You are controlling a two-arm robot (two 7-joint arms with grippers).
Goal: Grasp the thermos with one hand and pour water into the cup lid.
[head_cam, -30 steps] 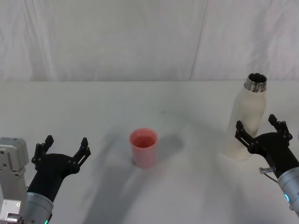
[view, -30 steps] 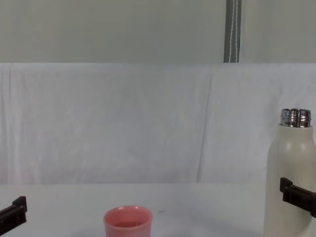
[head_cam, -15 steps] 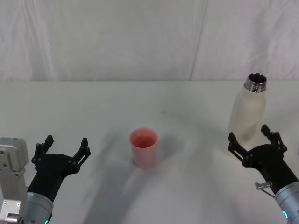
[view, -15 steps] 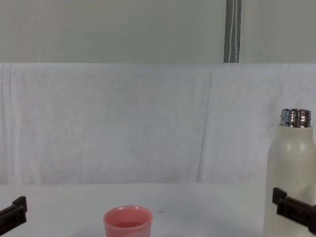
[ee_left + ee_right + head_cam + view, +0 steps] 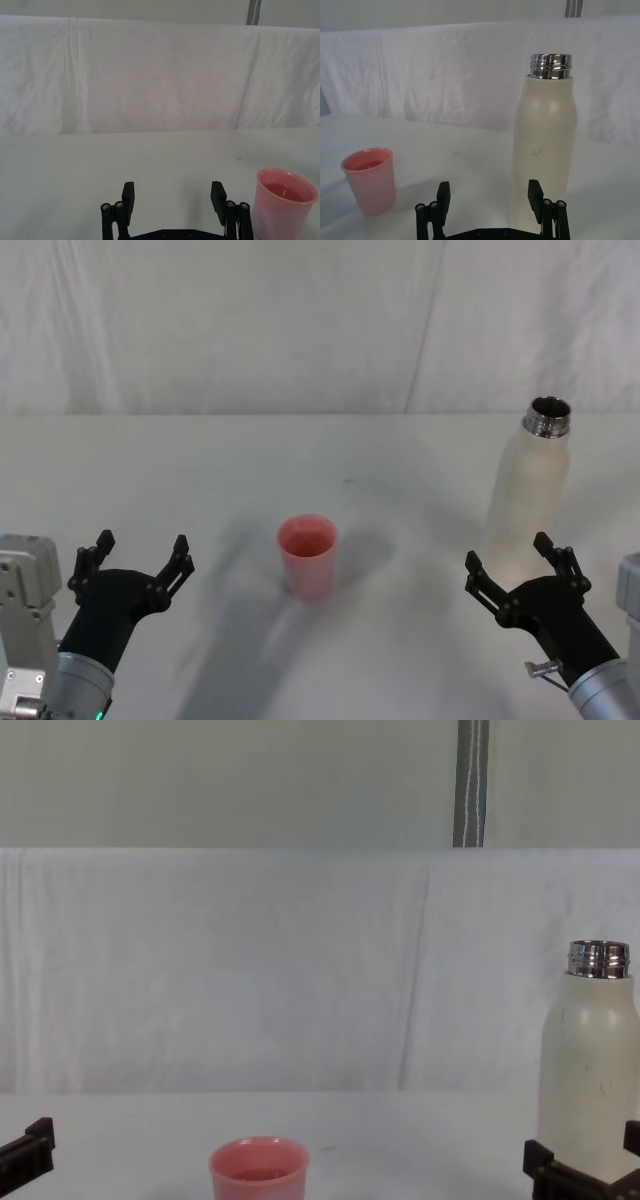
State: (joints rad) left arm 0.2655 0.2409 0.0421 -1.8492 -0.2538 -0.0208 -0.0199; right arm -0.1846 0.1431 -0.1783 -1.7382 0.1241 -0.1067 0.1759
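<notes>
Fingers spread wide, our right pincer (image 5: 517, 575) hovers just before the thermos (image 5: 528, 495), which stands upright and uncapped at the worktop's (image 5: 200, 470) right side. Our left pincer (image 5: 136, 558) waits agape at near left. Between them sits the cup lid (image 5: 308, 556); liquid inside seems faintly visible, though we cannot be sure.

Two matte black grippers, left gripper (image 5: 135, 559) and right gripper (image 5: 518, 576), each with slim linkage fingers (image 5: 128, 194) pinned by small silver screws, joined behind to silver-grey cylindrical wrists, a pale grey boxy housing beside the left one, a thin metal clip under the right.
</notes>
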